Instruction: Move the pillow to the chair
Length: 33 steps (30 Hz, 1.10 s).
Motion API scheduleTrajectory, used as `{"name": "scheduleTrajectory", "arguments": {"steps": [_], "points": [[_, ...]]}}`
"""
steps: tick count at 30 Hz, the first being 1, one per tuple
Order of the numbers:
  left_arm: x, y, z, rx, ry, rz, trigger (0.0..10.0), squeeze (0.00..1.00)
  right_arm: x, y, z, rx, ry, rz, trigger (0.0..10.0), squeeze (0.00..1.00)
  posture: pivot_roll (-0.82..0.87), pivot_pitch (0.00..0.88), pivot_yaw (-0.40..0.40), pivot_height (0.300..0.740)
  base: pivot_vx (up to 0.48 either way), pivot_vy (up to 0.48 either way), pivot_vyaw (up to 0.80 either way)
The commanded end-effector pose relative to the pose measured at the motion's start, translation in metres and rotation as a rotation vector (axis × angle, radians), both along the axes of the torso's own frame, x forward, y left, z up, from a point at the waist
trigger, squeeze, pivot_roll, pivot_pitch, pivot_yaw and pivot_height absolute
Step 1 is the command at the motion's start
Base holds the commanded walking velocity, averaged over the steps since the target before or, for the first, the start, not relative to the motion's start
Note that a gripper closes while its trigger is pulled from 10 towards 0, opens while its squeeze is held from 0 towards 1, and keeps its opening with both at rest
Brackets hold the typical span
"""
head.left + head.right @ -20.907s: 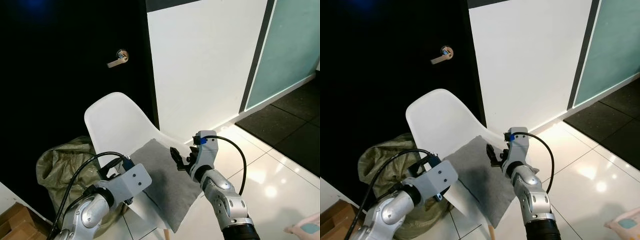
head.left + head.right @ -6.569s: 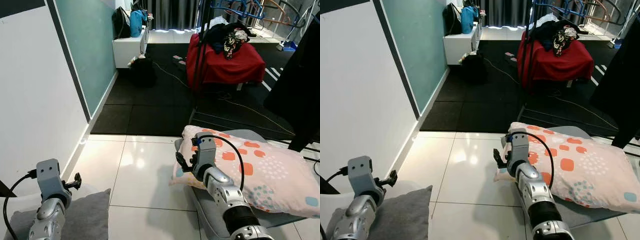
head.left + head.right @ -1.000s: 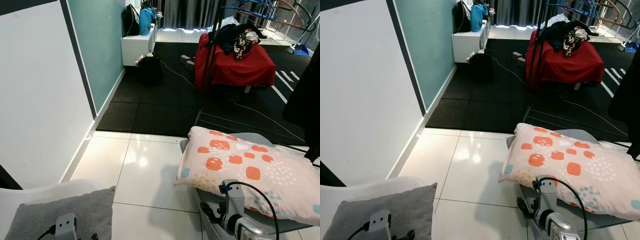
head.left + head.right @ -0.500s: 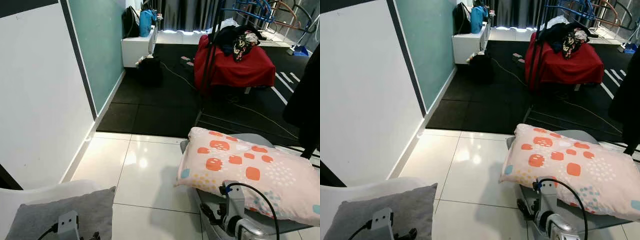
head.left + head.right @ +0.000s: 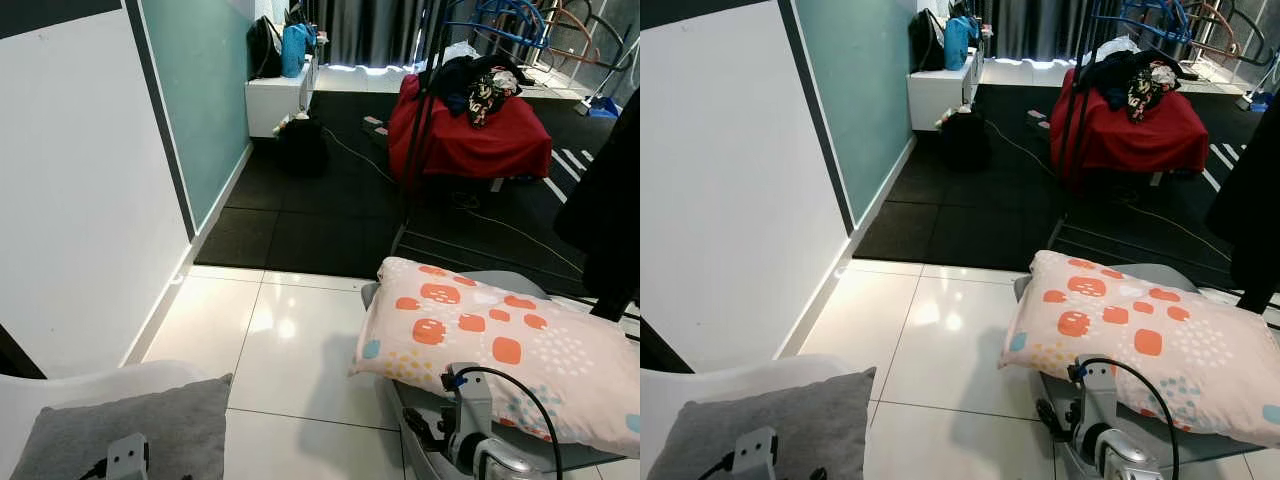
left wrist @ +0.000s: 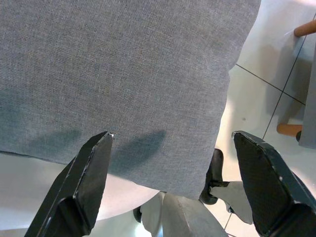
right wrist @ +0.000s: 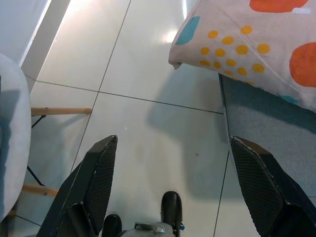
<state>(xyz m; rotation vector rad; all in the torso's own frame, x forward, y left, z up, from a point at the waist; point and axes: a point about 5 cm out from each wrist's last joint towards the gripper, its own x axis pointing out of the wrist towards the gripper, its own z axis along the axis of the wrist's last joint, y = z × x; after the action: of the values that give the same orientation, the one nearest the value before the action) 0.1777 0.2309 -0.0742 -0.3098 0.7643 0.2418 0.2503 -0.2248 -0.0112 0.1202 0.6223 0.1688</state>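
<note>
I see glossy white tile (image 5: 290, 340) meeting black matting. Woven grey pillow (image 5: 120, 430) sits on the white chair (image 5: 60, 385). Left gripper (image 6: 173, 182) and right gripper (image 7: 170, 192) both spread apart, empty.

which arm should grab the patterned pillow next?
Right. The right gripper hangs open just short of the patterned pillow's near corner; the left gripper hangs open over the grey cushion on the chair.
</note>
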Motion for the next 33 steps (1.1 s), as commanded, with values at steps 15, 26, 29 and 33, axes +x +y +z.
{"name": "scheduleTrajectory", "arguments": {"steps": [15,26,29,33], "points": [[-0.0019,0.0102,0.0021,0.005,-0.012,0.03,10.0,0.0,0.0014,0.0009,0.0001,0.015,-0.001,-0.017,10.0,0.0,-0.1,0.066,-0.024,0.74,0.0,0.0,0.0],[-0.0017,0.011,0.0024,0.009,-0.013,0.028,10.0,0.0,0.0027,0.0038,0.0005,0.02,-0.006,-0.023,10.0,0.0,-0.1,0.068,-0.019,0.74,0.0,0.0,0.0],[-0.0013,0.011,0.0026,0.012,-0.013,0.022,10.0,0.0,0.0031,0.004,0.001,0.021,-0.007,-0.021,10.0,0.0,-0.1,0.072,-0.017,0.74,0.0,0.0,0.0],[-0.0013,0.011,0.0026,0.01,-0.013,0.026,10.0,0.0,0.0033,0.0039,0.0015,0.022,-0.008,-0.023,10.0,0.0,-0.1,0.075,-0.018,0.74,0.0,0.0,0.0]]}}
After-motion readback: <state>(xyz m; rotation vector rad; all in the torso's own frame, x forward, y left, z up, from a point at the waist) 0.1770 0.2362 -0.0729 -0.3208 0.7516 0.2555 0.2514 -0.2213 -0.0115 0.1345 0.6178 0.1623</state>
